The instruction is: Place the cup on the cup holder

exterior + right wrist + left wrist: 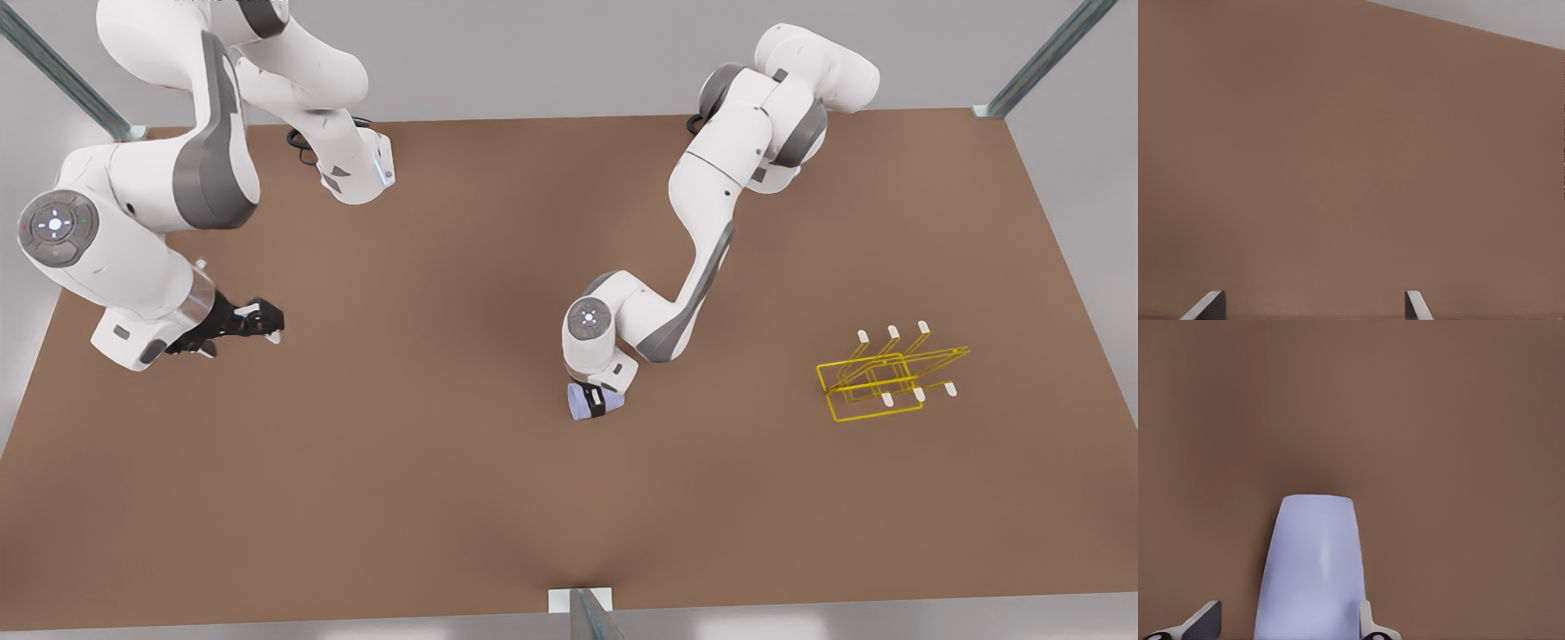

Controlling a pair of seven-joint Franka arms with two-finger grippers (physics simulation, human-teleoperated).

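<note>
The lavender-blue cup (pixel 582 402) lies on its side on the brown table, near the middle of the front view. My left gripper (pixel 597 402) reaches down over it. In the left wrist view the cup (pixel 1315 567) sits between the open fingers of the left gripper (pixel 1288 613): one fingertip (pixel 1366 620) is against the cup's side, the other (pixel 1205 620) stands a little apart. The yellow wire cup holder (pixel 880 378) with white-tipped prongs stands at the front view's right, well away from the cup. My right gripper (pixel 267 324) (pixel 1315 300) waits open at the front view's left, above bare table.
The brown table (pixel 444 489) stretches wide around the cup and between cup and holder. Metal frame posts stand at the far corners (pixel 987 111) and at the near edge's middle (pixel 582 609). The table's far edge shows in the right wrist view.
</note>
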